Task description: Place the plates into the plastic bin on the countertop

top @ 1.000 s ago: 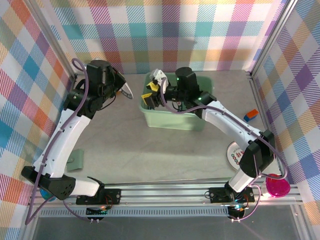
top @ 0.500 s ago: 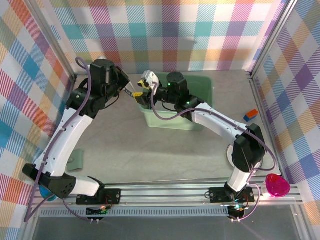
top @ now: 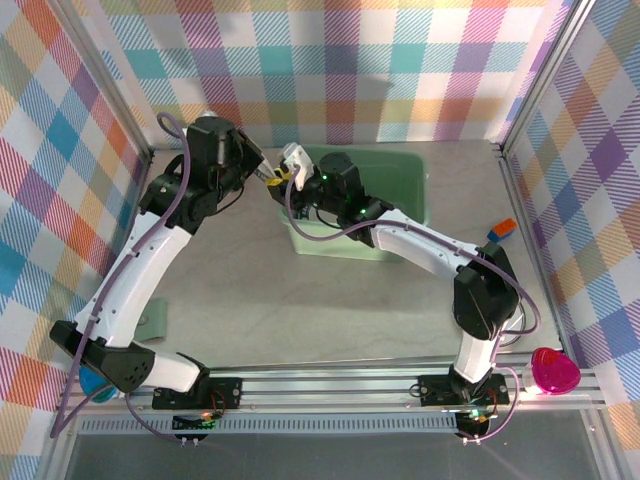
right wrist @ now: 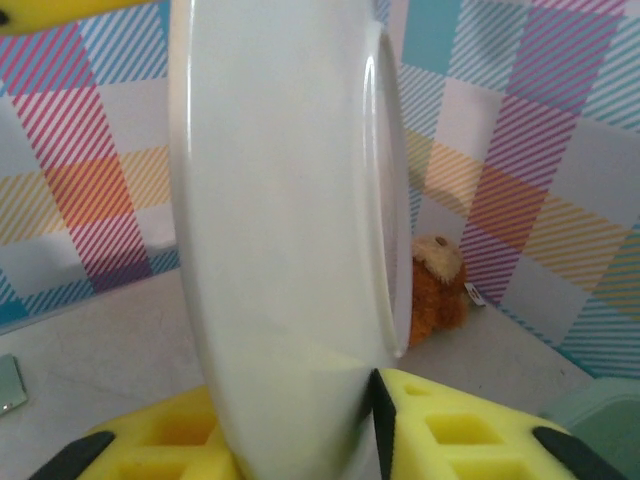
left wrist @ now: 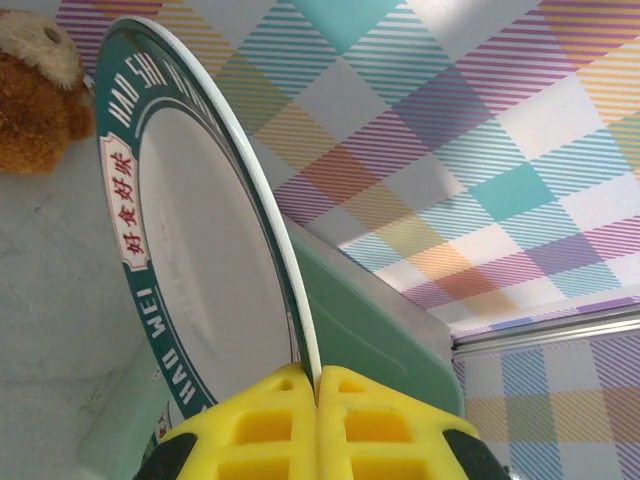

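Handover under way at about eleven o'clock on the countertop (top: pixel 300 310), just off the ten o'clock corner of the mint plastic bin (top: pixel 335 243). The left gripper (left wrist: pixel 315 385) is pressed tight on the rim of a teal-rimmed plate (left wrist: pixel 200 250). Its yellow pads pinch the edge so the plate stands roughly on edge, with the red-and-white lettering panels facing my left wrist camera. The right gripper (right wrist: pixel 300 410) comes in from the three o'clock side, across the bin, and has the same plate between its pads. From the right wrist I see the plain white underside and foot ring. Both pads are still closing on it, so I read it as not yet pinching. The plate is in the air, held by the left arm only, not yet in the bin. I judge the edge-on hold is deliberate: it leaves the opposite rim free for the second arm, whose forearm lies over the bin. The left should let go only once the right grip is sure, since a thin glazed rim could slip. A stuffed bear (left wrist: pixel 35 95) sits on the counter by the plaid wall (left wrist: pixel 480 120), away from the work.
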